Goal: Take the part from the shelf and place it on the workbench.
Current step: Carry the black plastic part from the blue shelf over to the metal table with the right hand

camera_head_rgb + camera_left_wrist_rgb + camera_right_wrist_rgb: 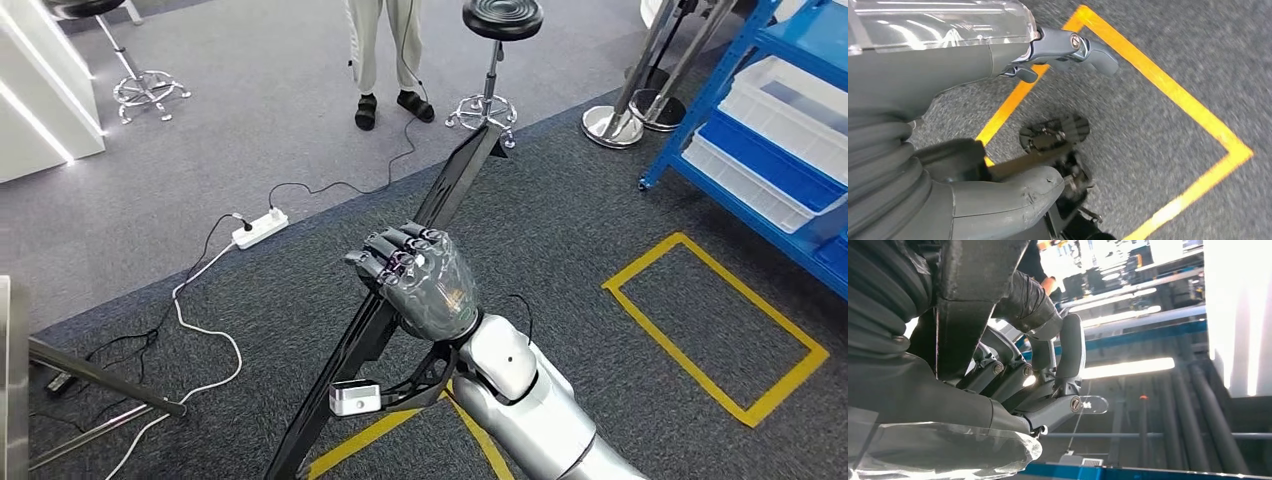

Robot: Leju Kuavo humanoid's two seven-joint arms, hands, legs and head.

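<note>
Part (455,185), a long black strip, gripped mid-length in right hand (420,280) above grey carpet; off the blue shelf (770,110); left hand (998,65) holds nothing, fingers apart; placing on surface remains.

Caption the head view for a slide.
Right hand grips a long black part over grey carpet, blue shelf at right.

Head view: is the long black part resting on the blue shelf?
No: the right hand grips the long black part above the carpet, apart from the blue shelf.
</note>
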